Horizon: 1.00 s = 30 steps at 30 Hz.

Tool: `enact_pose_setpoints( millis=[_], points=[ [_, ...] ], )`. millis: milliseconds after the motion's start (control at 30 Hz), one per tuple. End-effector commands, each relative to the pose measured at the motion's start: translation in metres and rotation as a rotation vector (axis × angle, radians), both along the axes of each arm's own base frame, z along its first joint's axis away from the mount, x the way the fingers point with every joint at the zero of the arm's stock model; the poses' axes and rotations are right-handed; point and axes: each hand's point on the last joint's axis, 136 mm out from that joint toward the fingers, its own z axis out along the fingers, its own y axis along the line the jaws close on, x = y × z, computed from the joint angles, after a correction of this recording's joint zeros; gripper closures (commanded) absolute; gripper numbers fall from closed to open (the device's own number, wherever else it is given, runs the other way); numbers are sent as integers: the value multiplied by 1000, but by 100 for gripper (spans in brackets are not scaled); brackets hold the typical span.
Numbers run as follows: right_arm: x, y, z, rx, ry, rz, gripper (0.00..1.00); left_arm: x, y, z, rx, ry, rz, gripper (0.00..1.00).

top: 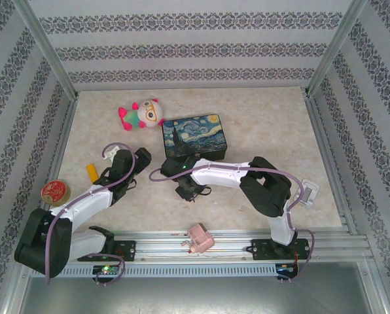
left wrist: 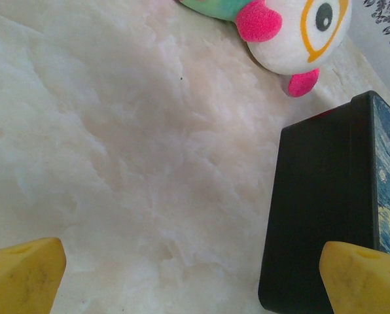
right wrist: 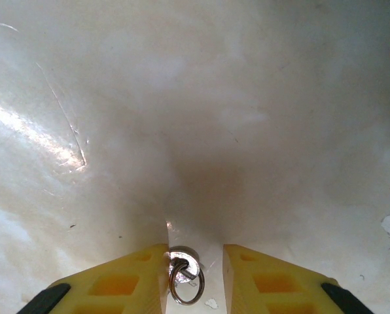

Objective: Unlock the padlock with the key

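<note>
R gripper [right wrist: 195, 255] down on table [right wrist: 182, 98], jaws narrowly apart either side of key [right wrist: 182, 267], not clamped; just near of tin box [top: 196, 136], lid shut, contents hidden. L gripper [left wrist: 195, 281] wide apart, left of box

- A pale marbled desk [top: 267, 124] spreads under bright, even light.
- Wallpapered walls [top: 182, 46] with dark ornamental stripes enclose three sides.
- Silver metal posts [top: 48, 47] frame the corners.
</note>
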Motion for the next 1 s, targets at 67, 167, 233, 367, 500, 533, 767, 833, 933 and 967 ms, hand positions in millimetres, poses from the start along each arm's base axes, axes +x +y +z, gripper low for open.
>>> enact_pose_setpoints(
  millis=[67,167,233,367,500,533,767,833,933,967],
  points=[
    [-4,-5,2,-1,14,-13,72,6,2,6,-23,-24,13,1],
    [-7,-8,2,-7,18,-14,72,6,2,6,-23,-23,13,1],
    [-8,-10,1,-10,19,-14,71,6,2,6,-25,-25,12,1],
    [-8,-13,1,-21,16,-14,70,6,1,7,-28,-26,10,1],
    [-7,-14,1,-21,10,-18,72,6,0,7,-29,-26,7,1],
    [-7,-13,2,-20,11,-17,73,6,0,7,-31,-27,6,1],
    [-4,-13,12,23,11,-50,89,8,-4,11,-30,-38,-19,1],
    [-2,-15,17,39,7,-65,94,10,-6,13,-27,-47,-34,1],
    [2,-19,27,65,-1,-91,98,13,-9,19,-22,-64,-58,1],
    [3,-20,31,76,-5,-98,100,15,-10,22,-19,-72,-69,1]
  ],
)
